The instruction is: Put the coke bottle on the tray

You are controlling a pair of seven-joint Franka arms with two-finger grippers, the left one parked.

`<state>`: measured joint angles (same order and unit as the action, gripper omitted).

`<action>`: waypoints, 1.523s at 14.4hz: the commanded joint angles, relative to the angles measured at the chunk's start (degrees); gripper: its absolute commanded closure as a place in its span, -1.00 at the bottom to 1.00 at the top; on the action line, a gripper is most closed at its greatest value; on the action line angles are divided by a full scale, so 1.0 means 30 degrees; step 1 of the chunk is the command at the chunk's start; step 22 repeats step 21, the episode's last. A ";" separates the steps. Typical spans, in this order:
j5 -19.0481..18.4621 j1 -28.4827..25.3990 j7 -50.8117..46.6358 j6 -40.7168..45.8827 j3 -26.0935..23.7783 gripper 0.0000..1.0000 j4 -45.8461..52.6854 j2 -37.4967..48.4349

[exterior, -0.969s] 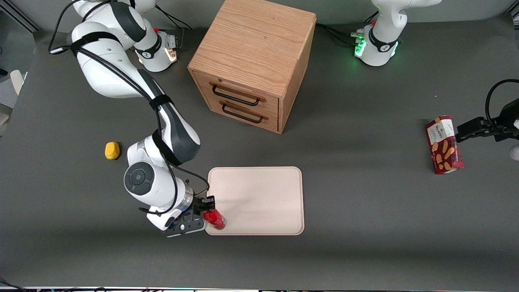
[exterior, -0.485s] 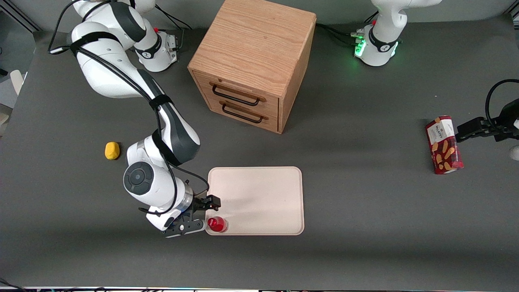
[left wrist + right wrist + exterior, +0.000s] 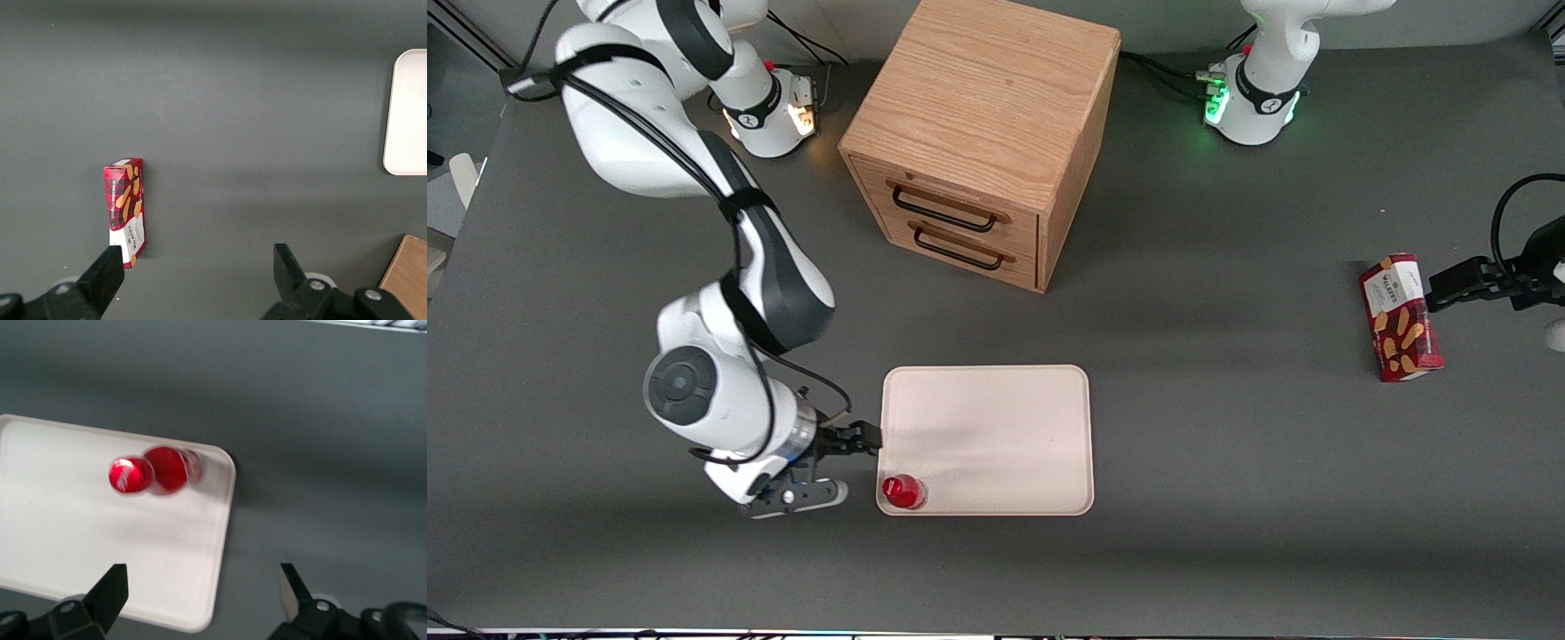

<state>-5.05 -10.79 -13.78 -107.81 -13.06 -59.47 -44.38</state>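
The bottle (image 3: 903, 491) stands upright on the tray (image 3: 996, 427), in the tray's corner nearest the front camera and toward the working arm's end of the table; from above its red cap covers most of its body. In the right wrist view the bottle (image 3: 155, 471) shows blurred, cap and shoulder side by side, close to the tray's (image 3: 80, 547) rounded corner and inside its low rim. The gripper (image 3: 845, 462) hangs over the bare table just beside the tray's short edge, apart from the bottle, and its fingers (image 3: 110, 590) are spread wide with nothing between them. The tray lies near the middle of the table, closer to the front edge than the wooden cabinet (image 3: 983, 133), which stands toward the back edge with two drawers, each with a dark handle, facing the front camera at an angle. A red box of biscuits (image 3: 1400, 317) lies well away toward the parked arm's end of the table; in the left wrist view the box (image 3: 125, 212) stands on the grey surface and one end of the tray (image 3: 407, 113) is also in sight.
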 commanded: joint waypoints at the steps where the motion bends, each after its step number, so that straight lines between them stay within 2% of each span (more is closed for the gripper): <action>1: 0.1383 0.0551 -0.0562 0.0107 0.1005 -1.00 -0.6269 0.5786; 3: 0.2121 0.0492 -0.0533 0.1184 0.2326 -1.00 -0.8553 0.8570; 8: 0.2123 0.0492 -0.0123 0.1836 0.3823 -1.00 -1.6608 1.6158; 12: 0.2094 0.0463 0.0841 0.2069 0.5227 -1.00 -2.0952 2.1054; 15: 0.1918 0.0492 0.1515 0.3650 0.5904 -1.00 -2.0844 2.1797; 20: 0.1801 0.0551 0.1489 0.4496 0.6139 -1.00 -1.8327 2.0013; 21: 0.1249 0.0551 0.1489 0.4676 0.6111 -1.00 -1.8032 1.9836; 22: 0.1249 0.0551 0.1489 0.4676 0.6111 -1.00 -1.8032 1.9836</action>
